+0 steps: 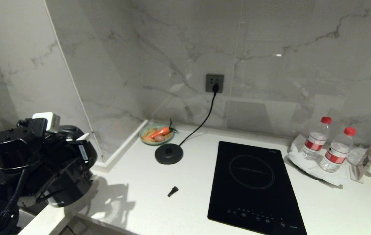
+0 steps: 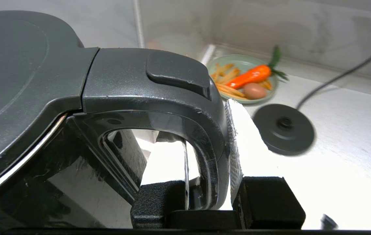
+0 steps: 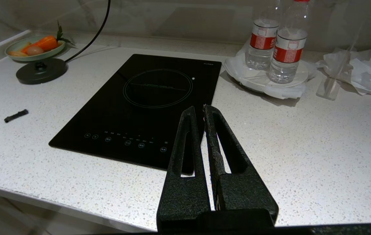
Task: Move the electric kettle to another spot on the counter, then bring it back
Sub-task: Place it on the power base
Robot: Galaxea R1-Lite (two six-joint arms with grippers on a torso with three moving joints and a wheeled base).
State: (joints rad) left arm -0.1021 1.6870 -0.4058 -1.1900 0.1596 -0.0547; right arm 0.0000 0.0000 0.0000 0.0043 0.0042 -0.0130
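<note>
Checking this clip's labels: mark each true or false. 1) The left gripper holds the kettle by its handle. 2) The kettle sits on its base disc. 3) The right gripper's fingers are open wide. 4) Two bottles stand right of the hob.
1) True: the left gripper is clamped on the electric kettle handle.
2) False: the base disc is bare.
3) False: the right gripper is shut, holding nothing.
4) True: the bottles stand right of the hob.

no readable text, red bottle labels (image 3: pixel 264 34) and hob (image 3: pixel 146 107) control marks too small to read
</note>
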